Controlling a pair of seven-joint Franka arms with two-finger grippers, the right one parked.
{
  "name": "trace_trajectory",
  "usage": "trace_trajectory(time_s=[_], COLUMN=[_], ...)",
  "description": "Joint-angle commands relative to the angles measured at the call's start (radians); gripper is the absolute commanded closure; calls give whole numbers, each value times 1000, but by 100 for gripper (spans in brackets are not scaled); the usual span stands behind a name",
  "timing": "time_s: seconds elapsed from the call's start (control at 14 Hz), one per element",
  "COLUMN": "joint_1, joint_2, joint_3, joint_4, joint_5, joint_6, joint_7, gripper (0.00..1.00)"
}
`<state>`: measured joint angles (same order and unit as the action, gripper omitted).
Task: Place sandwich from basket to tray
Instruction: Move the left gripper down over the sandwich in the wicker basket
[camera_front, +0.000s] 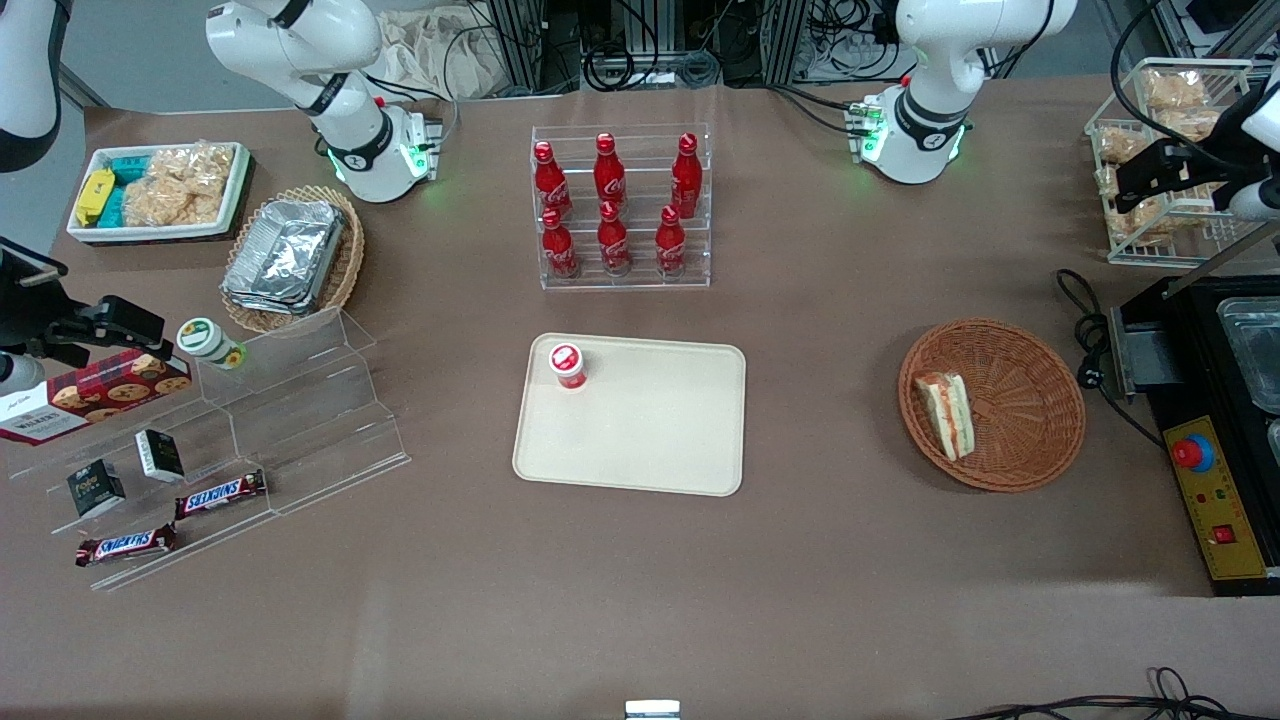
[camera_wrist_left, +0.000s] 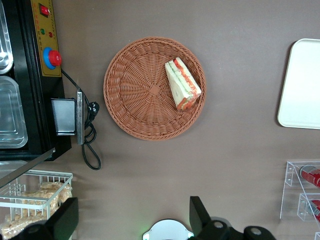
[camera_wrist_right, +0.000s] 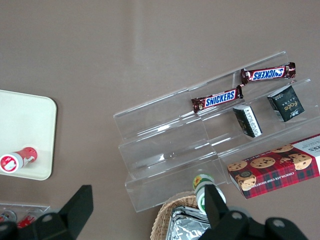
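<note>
Gripper (camera_wrist_left: 131, 220) hangs high above the surface (camera_front: 820, 540) with fingers spread wide, holding nothing; sandwich (camera_wrist_left: 182, 83) lies in the basket (camera_wrist_left: 135, 95) at about three o'clock of its centre (wrist view), against the rim. Its long axis runs roughly eleven to five; tray (camera_front: 660, 440) lies well apart toward the parked arm's end, carrying one small red-capped bottle (camera_front: 567, 365).

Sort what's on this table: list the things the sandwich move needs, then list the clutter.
Needed:
- sandwich, lying in the basket
- basket
- tray
- end effector, open, high above the table near the basket

Clutter:
- red bottle standing on the tray
- cola bottles in their clear rack
- Snickers bars
- cookie box
- foil containers
</note>
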<state>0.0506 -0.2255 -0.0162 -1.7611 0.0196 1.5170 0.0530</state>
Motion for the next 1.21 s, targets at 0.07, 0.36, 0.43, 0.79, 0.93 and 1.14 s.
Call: trace_trajectory(time_s=[0.07,0.36,0.43,0.79,0.93,1.14], joint_1=[9,8,8,-11,-15,-18], joint_2=[6,44,52,182,244,316], joint_3=[-2,-4,-4,-24,-36,-36], joint_4=[18,34,32,26,17,-26], joint_5=[-10,-3,-9,3,8,10], joint_6=[-6,3,6,90,144,264], joint_7=[-21,-38,-41,-238,-291,-341], gripper=[0,0,0,0,0,0])
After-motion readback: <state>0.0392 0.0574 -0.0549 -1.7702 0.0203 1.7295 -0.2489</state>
